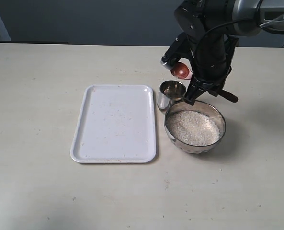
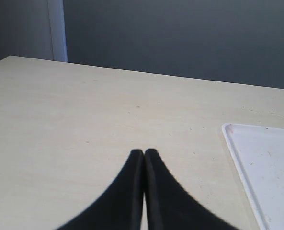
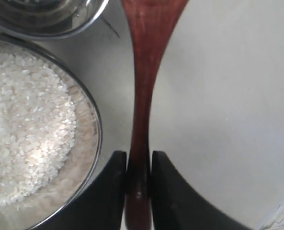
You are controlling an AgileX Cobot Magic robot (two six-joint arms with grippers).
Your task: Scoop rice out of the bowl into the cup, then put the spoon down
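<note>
The right pincer (image 3: 138, 158) is closed narrowly on the slim handle of the dark reddish-brown wooden spoon (image 3: 146, 72), with both black fingers pressed against the wood near the handle's end. In the exterior view the spoon (image 1: 181, 70) is held off the desk (image 1: 46, 191). Its oval head hangs above the far rim of the small shiny steel cup (image 1: 171, 93), and the tip of its handle sticks out on the other side of the right pincer (image 1: 201, 86). I cannot tell whether any grains lie in the spoon's head.

The wide round shiny steel bowl (image 1: 189, 146) stands on the desk just beside the cup, their walls touching or nearly so. The off-white uncooked rice (image 1: 193, 127) lies low in the bowl. The right wrist view shows the rice (image 3: 27, 124) heaped inside the bowl (image 3: 97, 129), with the cup (image 3: 46, 19) close by.

A white rectangular tray (image 1: 115, 123) with rounded corners lies flat beside the cup and bowl.

The left pincer (image 2: 144, 152) has its two dark fingers pressed together with nothing between them. It sits over bare desk (image 2: 84, 110), well away from the tray (image 2: 266, 172).
</note>
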